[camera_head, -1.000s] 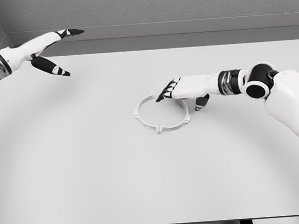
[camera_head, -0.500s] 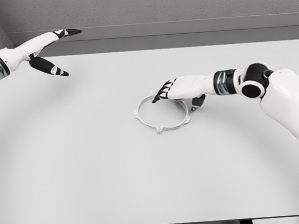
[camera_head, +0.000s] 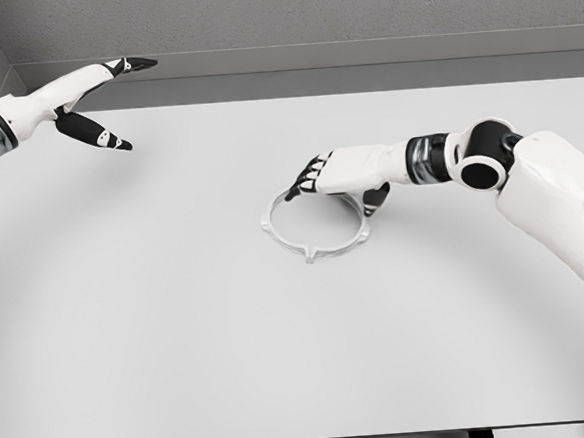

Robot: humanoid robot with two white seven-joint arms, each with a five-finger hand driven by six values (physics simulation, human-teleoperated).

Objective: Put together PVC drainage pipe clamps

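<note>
A white ring-shaped pipe clamp point(camera_head: 309, 240) lies flat near the middle of the table point(camera_head: 179, 317). My right hand point(camera_head: 321, 177) hovers over the ring's far rim, palm down, fingers stretched toward the left and thumb hanging by the ring's right side. It holds nothing. The far rim is partly hidden under the hand. My left hand point(camera_head: 98, 102) is raised at the far left corner, fingers spread, well away from the ring.
The table's back edge meets a grey wall point(camera_head: 308, 17). Its front edge runs along the bottom of the picture.
My right hand has slid leftward over the ring's far rim. The ring and the left hand have barely moved.
</note>
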